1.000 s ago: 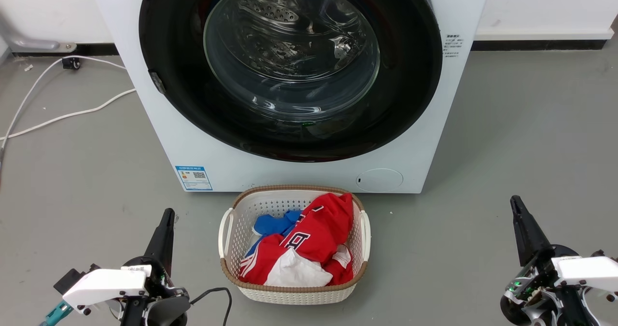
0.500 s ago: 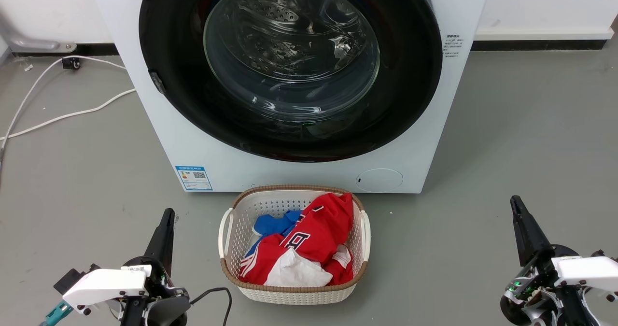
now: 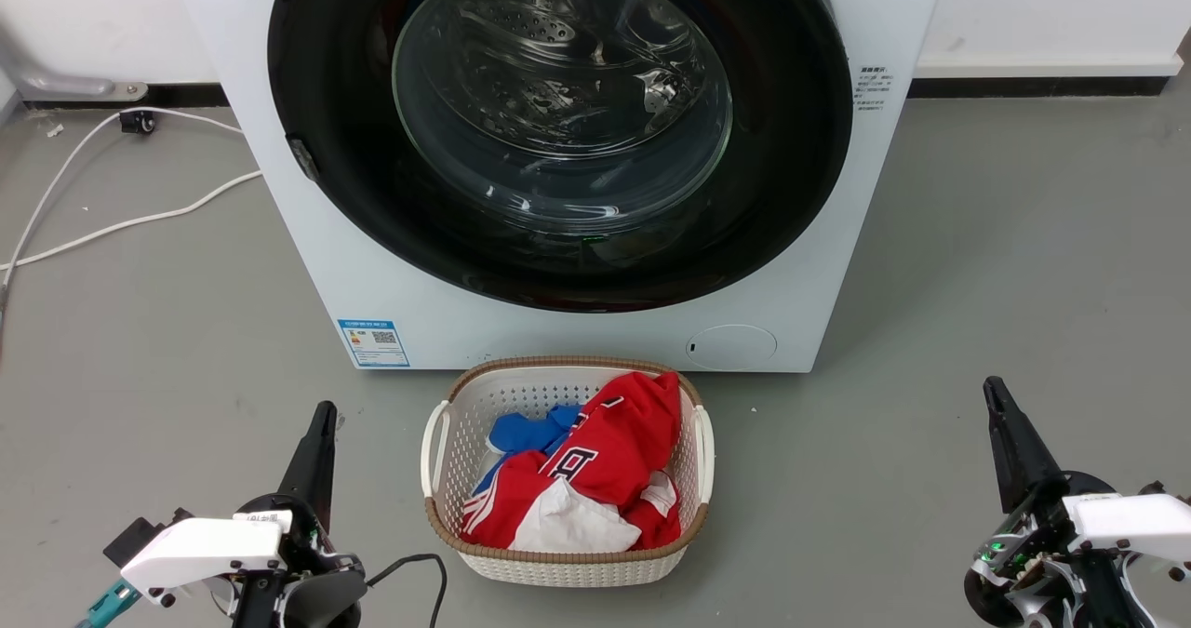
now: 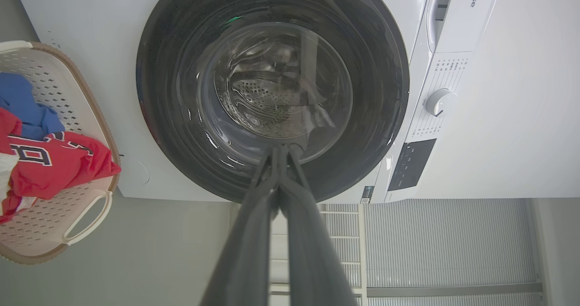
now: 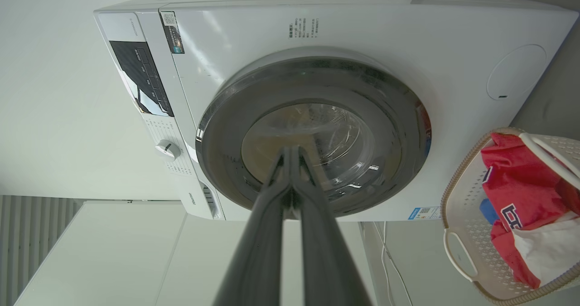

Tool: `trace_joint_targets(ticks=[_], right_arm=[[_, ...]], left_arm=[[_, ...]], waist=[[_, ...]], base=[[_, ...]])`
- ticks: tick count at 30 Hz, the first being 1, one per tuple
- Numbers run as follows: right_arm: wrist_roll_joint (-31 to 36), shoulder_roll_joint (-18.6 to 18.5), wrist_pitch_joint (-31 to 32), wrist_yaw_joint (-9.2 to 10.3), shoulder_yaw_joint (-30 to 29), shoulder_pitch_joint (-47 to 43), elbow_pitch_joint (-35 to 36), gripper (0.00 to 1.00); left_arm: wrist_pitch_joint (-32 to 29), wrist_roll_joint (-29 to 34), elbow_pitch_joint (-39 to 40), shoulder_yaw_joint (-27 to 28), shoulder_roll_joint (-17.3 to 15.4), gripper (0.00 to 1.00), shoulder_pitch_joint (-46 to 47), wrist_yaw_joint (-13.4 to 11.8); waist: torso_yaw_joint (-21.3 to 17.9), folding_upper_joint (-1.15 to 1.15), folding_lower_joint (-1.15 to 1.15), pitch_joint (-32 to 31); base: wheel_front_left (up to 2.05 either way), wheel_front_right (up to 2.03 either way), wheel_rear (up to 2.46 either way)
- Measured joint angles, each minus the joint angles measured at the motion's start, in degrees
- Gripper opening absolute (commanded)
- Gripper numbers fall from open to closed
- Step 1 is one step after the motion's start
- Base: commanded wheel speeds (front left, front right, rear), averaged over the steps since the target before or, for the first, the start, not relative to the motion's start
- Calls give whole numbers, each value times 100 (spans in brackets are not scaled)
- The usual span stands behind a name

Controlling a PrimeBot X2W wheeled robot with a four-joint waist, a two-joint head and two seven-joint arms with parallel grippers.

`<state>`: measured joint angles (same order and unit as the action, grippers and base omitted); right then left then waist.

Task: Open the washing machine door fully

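As it gleams black, the washing machine door (image 3: 560,121) seems shut.

The scene is lit brightly and evenly. A soft shadow is cast on the floor (image 3: 930,237) beside the washing machine (image 3: 819,274). Curved highlights are mirrored in the washing machine door (image 3: 354,200). The head view is rendered sharp. In the wrist views straight edges are bowed, and the left gripper (image 4: 280,149) and right gripper (image 5: 292,149) are blurred near the lens.
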<state>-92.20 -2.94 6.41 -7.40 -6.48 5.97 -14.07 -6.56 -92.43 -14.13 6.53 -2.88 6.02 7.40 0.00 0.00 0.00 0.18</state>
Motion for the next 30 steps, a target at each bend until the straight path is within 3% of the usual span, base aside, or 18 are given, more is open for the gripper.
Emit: trace_joint_targets(ticks=[22, 23, 30], right_arm=[[0, 0, 0, 0, -1, 0, 0, 0], [0, 0, 0, 0, 0, 0, 0, 100], [0, 10, -90, 2, 46, -193, -94, 100]], left_arm=[[0, 0, 0, 0, 0, 0, 0, 0], [0, 0, 0, 0, 0, 100, 0, 0], [78, 16, -126, -133, 20, 100, -166, -8]], waist=[[0, 0, 0, 0], [0, 0, 0, 0], [2, 0, 0, -4]], base=[[0, 0, 0], [0, 0, 0], [0, 0, 0]])
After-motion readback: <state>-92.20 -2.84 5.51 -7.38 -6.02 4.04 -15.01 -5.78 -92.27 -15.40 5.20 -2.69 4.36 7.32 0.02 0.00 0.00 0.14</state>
